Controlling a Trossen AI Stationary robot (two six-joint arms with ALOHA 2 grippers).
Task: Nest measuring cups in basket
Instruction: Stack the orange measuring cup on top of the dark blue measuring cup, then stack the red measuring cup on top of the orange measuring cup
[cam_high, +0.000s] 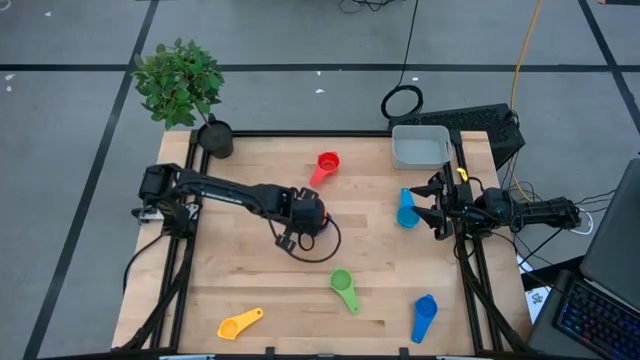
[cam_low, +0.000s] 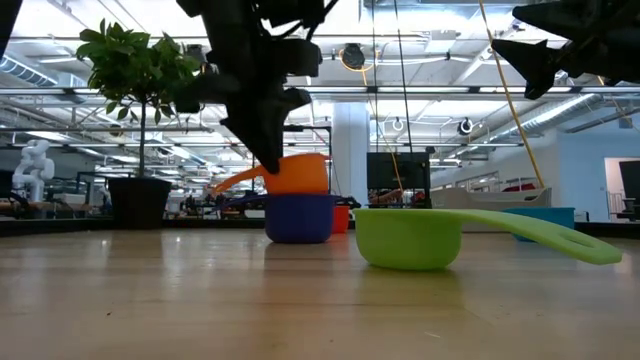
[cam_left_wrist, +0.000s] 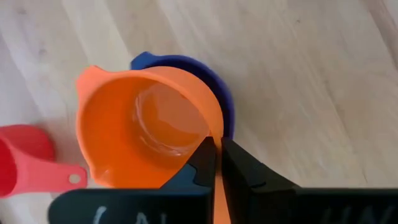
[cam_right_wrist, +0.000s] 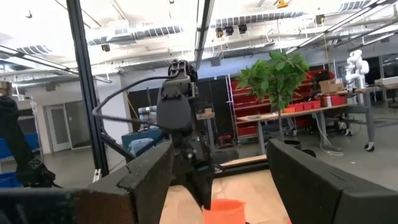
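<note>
A: Holding the orange cup (cam_left_wrist: 140, 127) by its handle, the left end effector (cam_left_wrist: 217, 163) is clamped shut and seating it in the dark blue cup (cam_low: 298, 218) at mid-worktop (cam_high: 250, 280). Keep the rims level and concentric before releasing.

B: Is the right end effector (cam_high: 432, 200) helping?

A: No; it is waiting with fingers spread beside the light blue cup (cam_high: 406, 212), near the basket (cam_high: 420, 147). No readable labels or branding are showing.

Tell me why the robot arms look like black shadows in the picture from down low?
In the low view, bright ceiling lights behind turn the left gripper and right gripper into dark shapes; the green cup stays bright. In the left wrist view, the orange cup shows soft glare.
</note>
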